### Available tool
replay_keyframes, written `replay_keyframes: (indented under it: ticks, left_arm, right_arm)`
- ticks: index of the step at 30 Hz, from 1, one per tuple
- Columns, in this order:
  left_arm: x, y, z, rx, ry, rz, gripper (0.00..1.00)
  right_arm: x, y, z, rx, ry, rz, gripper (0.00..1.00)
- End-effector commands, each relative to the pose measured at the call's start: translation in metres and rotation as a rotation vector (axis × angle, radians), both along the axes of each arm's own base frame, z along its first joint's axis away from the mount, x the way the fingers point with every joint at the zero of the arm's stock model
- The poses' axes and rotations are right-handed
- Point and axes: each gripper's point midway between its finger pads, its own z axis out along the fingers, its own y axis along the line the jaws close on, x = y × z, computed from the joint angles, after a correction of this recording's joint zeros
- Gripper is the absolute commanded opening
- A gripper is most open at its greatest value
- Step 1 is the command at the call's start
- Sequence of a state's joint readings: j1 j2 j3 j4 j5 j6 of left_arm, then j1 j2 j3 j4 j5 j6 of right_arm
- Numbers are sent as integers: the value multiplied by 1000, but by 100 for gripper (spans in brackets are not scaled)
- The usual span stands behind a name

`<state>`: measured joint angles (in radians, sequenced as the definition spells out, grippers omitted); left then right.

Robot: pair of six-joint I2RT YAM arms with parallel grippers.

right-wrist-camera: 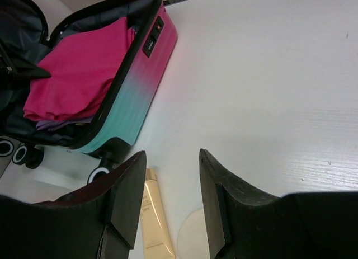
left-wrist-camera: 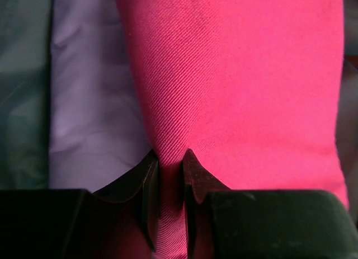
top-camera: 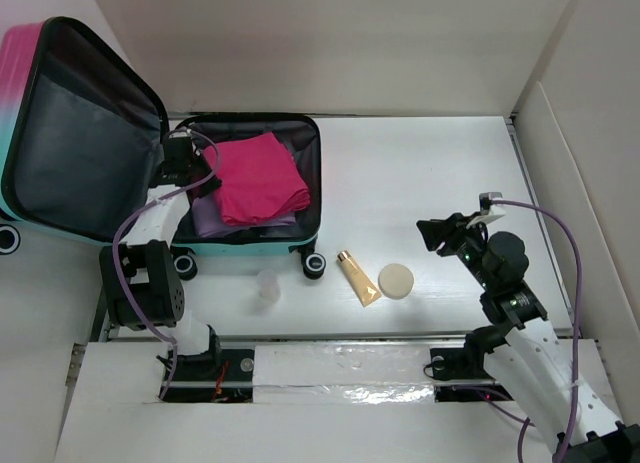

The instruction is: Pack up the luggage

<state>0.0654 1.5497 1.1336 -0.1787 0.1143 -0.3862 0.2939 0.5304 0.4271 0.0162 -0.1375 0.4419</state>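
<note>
The luggage (top-camera: pixel 312 198) lies open at the left of the table, its dark-lined lid (top-camera: pixel 85 143) raised; its pink-to-teal shell (right-wrist-camera: pixel 140 97) also shows in the right wrist view. Inside it a folded pink cloth (top-camera: pixel 260 178) rests on a lavender cloth (top-camera: pixel 205 218). My left gripper (top-camera: pixel 197 163) reaches in from the left. Its jaws (left-wrist-camera: pixel 170 161) are shut on a fold of the pink cloth (left-wrist-camera: pixel 240 74), with the lavender cloth (left-wrist-camera: pixel 89 102) beside it. Over the bare table at the right, my right gripper (top-camera: pixel 430 233) hangs open and holds nothing (right-wrist-camera: pixel 172 154).
On the table in front of the luggage lie a beige tube (top-camera: pixel 358 278) and a round cream disc (top-camera: pixel 396 281), with a small clear cup (top-camera: pixel 268 286) left of them. The tube (right-wrist-camera: pixel 154 220) and disc (right-wrist-camera: pixel 193 242) sit well below and to the left of my right fingers. White walls close in the table at the back and right.
</note>
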Motion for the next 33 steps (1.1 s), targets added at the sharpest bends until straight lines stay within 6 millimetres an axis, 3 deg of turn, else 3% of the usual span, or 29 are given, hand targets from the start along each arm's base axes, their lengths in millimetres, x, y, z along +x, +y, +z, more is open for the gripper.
replay_keyframes:
  ticks: [1,2,3,6,8,9,11,12,13,14,16,17,19,20,21,22,23,24,26,27,30,33]
  left_arm:
    - [15,23,27,83,-97,80,0]
    - [14,33,25,120,-87,124,0]
    - [13,37,22,135,-72,141,8]
    - [9,46,13,169,-21,175,60]
    - [7,45,24,160,-40,184,68]
    - [7,40,30,153,-59,172,70]
    - [6,28,63,147,-150,157,70]
    - [4,24,76,151,-183,152,71]
    - [3,18,91,146,-226,142,71]
    - [1,4,101,122,-259,99,70]
    - [-11,-17,140,69,-379,39,66]
    - [-25,-40,156,34,-434,-34,64]
    - [-40,-69,173,-14,-500,-134,57]
    - [-57,-84,184,-42,-542,-195,53]
    - [-68,-102,189,-64,-564,-260,40]
    - [-75,-109,194,-78,-589,-296,34]
    - [-92,-118,196,-113,-606,-359,29]
    - [-99,-123,197,-130,-615,-387,20]
    - [-122,-129,196,-158,-635,-448,10]
    - [-130,-130,196,-161,-644,-467,2]
    - [-157,-124,195,-135,-688,-490,0]
    - [-180,-113,201,-89,-764,-439,4]
  right_arm:
    - [1,0,16,1,-71,5,49]
    - [1,0,16,1,-71,7,49]
    - [0,0,17,2,-73,10,49]
    - [1,2,14,-2,-64,21,48]
    - [2,6,9,-9,-50,41,37]
    - [2,10,9,-13,-53,67,25]
    - [5,16,2,-23,-27,96,9]
    - [5,19,0,-30,-21,118,2]
    - [6,24,-1,-36,-15,134,0]
    - [6,28,-4,-39,-5,148,0]
    - [9,38,-13,-66,16,171,0]
    - [4,53,-10,-75,11,217,0]
    - [7,66,-22,-132,39,224,0]
    - [-1,86,-17,-148,28,281,0]
    - [2,92,-30,-203,62,275,2]
    - [0,101,-33,-228,71,292,5]
    - [-2,110,-35,-249,75,306,9]
    - [-12,128,-31,-265,67,351,21]
    - [-11,138,-42,-306,97,329,36]
    - [-18,148,-41,-308,100,347,50]
    - [-21,163,-43,-283,96,346,67]
    - [-41,200,-44,-252,90,451,77]
